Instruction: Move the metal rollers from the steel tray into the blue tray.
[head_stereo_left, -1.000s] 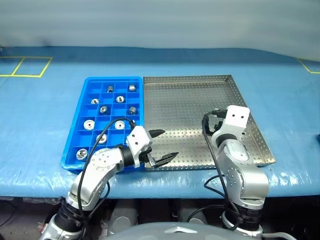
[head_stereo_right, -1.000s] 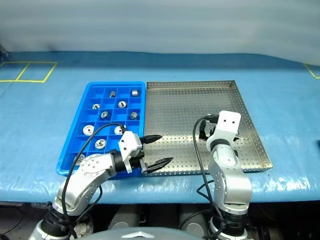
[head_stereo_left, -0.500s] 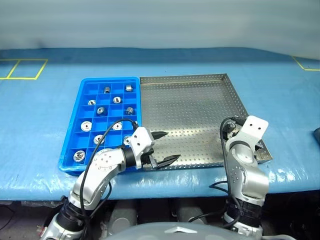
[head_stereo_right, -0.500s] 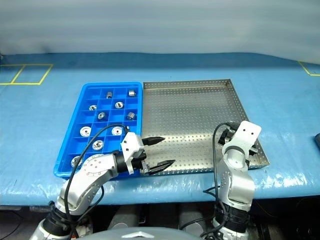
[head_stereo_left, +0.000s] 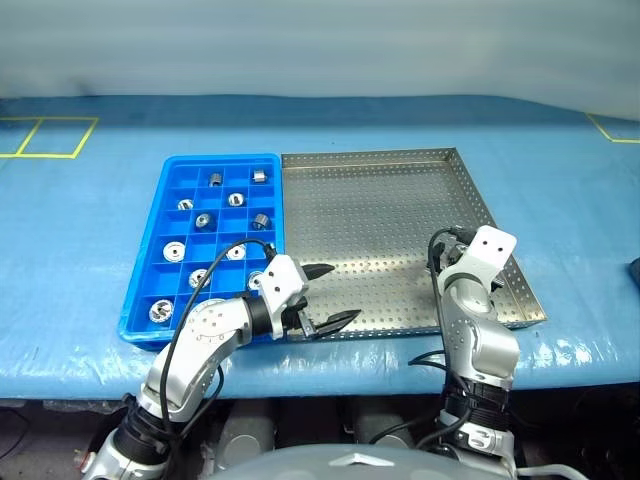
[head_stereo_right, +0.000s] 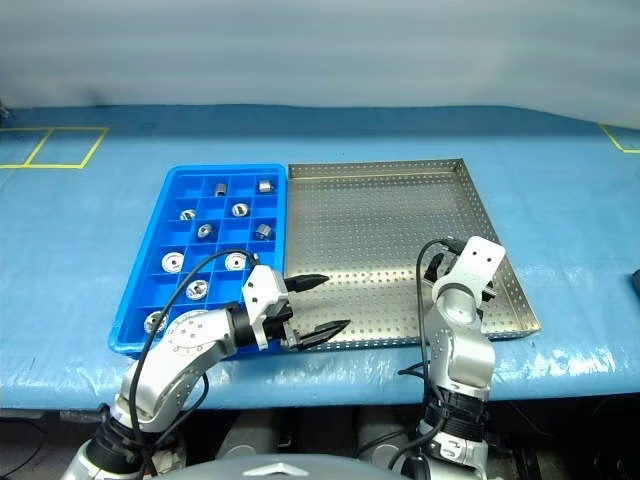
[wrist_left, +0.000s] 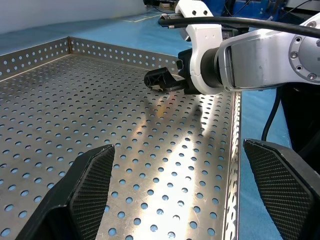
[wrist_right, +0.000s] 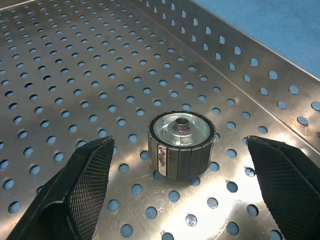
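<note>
Blue tray (head_stereo_left: 160, 200): it lies on the blue worktop (head_stereo_left: 80, 250), its long side touching the steel tray, so each carry is short. About eleven metal rollers (head_stereo_left: 201, 220) already sit in single compartments.
Left hand (head_stereo_left: 322, 295): wide open and holding nothing, it hangs over the near left corner of the steel tray (head_stereo_left: 380, 190), probably waiting out of the way.
Right hand (wrist_right: 175, 200): open and empty; its two fingers stand on either side of one roller (wrist_right: 181, 144), not touching it, ready to close.
Head views: here the right arm covers this roller, so the steel tray seems bare.
Right wrist view: the roller stands upright on the perforated floor, near the rim; perhaps it is the last one.
</note>
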